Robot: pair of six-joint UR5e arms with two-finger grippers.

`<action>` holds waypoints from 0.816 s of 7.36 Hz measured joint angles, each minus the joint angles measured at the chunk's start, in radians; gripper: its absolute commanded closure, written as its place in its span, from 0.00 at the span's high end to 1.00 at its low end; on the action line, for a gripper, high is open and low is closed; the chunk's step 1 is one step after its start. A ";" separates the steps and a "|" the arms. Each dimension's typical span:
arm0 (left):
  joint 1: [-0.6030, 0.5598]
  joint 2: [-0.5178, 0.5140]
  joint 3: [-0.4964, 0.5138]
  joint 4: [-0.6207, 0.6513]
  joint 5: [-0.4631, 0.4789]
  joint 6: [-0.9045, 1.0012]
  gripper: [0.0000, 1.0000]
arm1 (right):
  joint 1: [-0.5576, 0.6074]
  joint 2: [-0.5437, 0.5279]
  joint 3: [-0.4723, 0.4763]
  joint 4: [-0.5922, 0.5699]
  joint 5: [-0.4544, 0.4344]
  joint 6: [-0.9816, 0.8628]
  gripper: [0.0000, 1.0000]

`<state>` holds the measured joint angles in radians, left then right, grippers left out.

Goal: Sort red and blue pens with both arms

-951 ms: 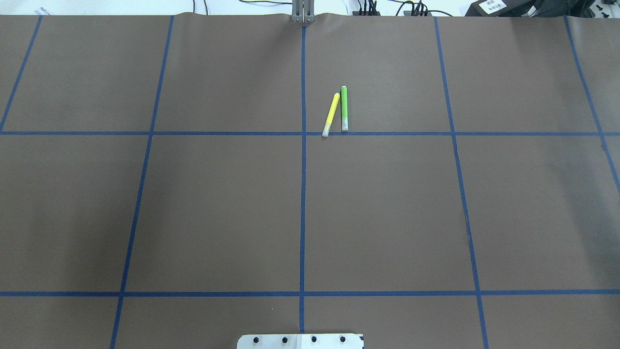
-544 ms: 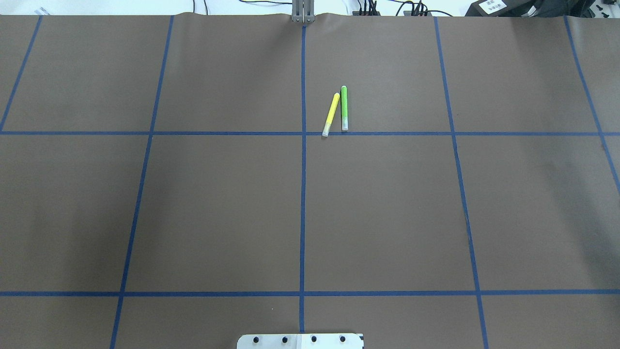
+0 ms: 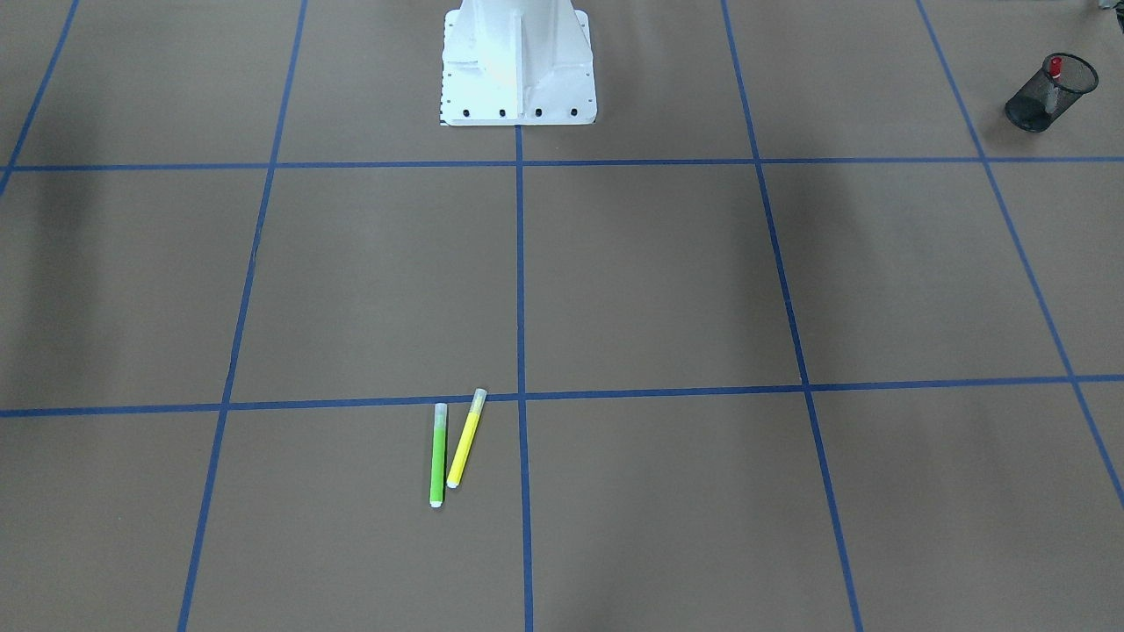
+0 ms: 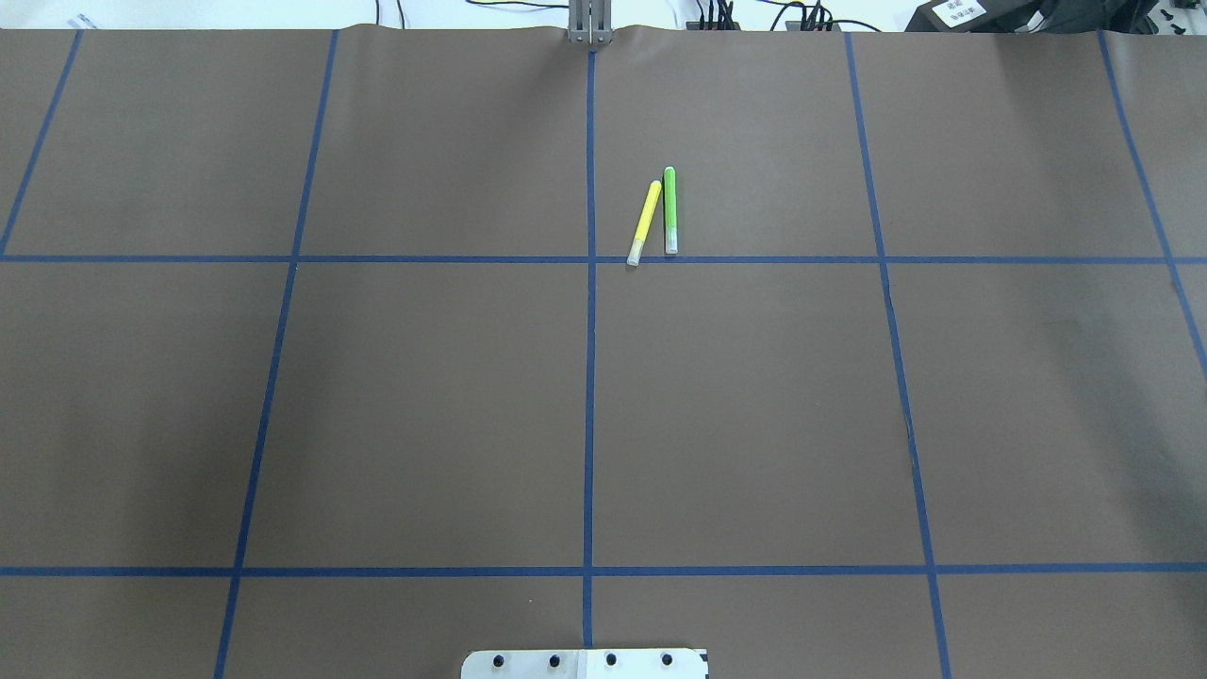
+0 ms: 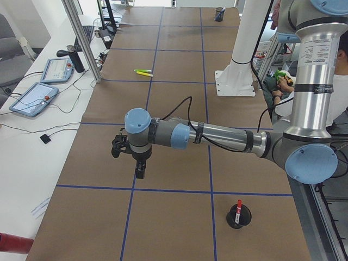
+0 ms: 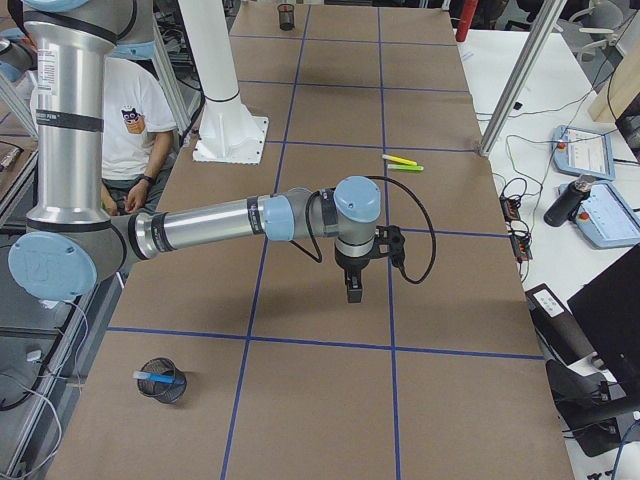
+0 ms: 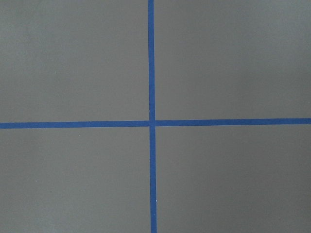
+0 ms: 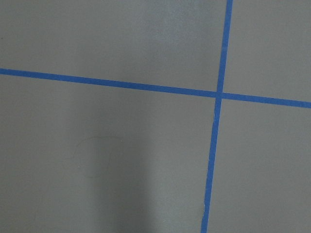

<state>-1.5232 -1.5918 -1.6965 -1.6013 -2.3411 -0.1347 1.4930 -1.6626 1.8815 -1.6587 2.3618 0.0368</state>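
Slim green marker [image 4: 670, 211] lies flat on the brown paper table cover [image 4: 424, 405], with the slim yellow marker [image 4: 644, 223] tilted just beside it at nine o'clock. White bolted pedestal [image 4: 585, 664] sits at the overhead view's six o'clock. Black mesh cup [image 3: 1051, 92] stands well apart, at two o'clock in the front-facing view.
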 measured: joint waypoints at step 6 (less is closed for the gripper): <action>0.001 0.000 0.000 -0.005 -0.020 0.003 1.00 | -0.002 0.002 0.001 0.005 0.002 0.001 1.00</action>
<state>-1.5224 -1.5915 -1.6961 -1.6061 -2.3607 -0.1316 1.4911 -1.6605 1.8824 -1.6542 2.3638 0.0383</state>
